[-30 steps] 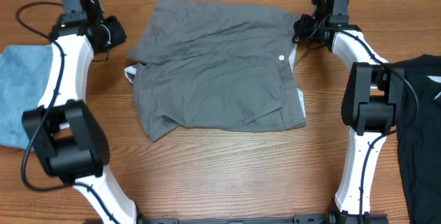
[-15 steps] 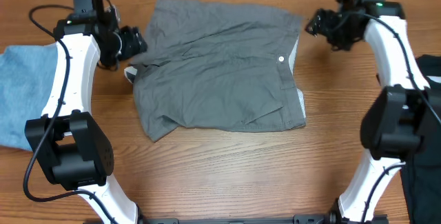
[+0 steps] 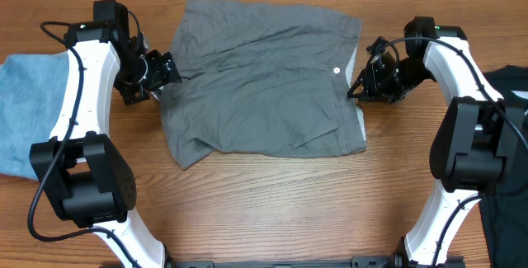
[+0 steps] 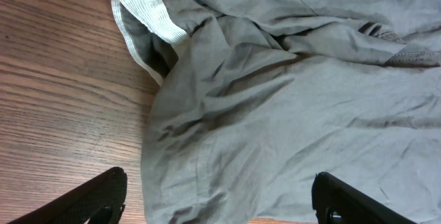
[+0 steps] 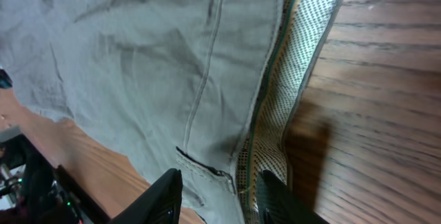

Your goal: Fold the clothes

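Overhead: shorts (image 3: 264, 86) lie flat mid-table, left gripper (image 3: 167, 70) at their left edge, right gripper (image 3: 358, 91) at their right. Left wrist: jaws wide apart over bunched cloth, so they may grab extra layers. Right wrist: jaws narrowly apart astride the waistband (image 5: 289, 93); a shallow pinch could slip.

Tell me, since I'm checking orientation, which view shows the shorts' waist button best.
Overhead: the button shows white on the grey shorts. Neither wrist view shows it; left sees a pale ribbed edge, right the dotted waistband lining.
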`<state>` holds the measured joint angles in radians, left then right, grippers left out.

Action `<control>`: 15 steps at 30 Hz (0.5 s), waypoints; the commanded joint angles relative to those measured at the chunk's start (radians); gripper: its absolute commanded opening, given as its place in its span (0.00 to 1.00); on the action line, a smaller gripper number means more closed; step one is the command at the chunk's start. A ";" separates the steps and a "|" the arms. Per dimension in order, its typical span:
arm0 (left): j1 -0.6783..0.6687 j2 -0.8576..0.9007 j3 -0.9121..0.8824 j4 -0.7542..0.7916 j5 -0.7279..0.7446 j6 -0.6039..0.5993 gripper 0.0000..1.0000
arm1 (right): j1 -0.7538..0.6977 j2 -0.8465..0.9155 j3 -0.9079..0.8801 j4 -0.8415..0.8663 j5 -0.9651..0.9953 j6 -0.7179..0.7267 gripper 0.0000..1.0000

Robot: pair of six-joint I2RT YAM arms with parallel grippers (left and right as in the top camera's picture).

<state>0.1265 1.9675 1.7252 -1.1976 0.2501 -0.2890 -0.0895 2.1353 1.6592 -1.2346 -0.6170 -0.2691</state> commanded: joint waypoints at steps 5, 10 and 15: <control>0.004 -0.011 0.009 -0.003 -0.070 0.001 0.90 | -0.001 0.001 -0.103 0.130 -0.061 -0.027 0.37; 0.004 -0.011 0.009 -0.004 -0.127 -0.005 0.97 | -0.002 0.001 -0.109 0.113 -0.095 -0.027 0.04; 0.033 -0.010 0.009 -0.073 -0.138 -0.002 1.00 | -0.002 0.001 -0.109 0.109 -0.095 -0.027 0.04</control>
<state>0.1387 1.9675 1.7252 -1.2407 0.1329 -0.2893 -0.0895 2.1357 1.5555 -1.1259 -0.6910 -0.2890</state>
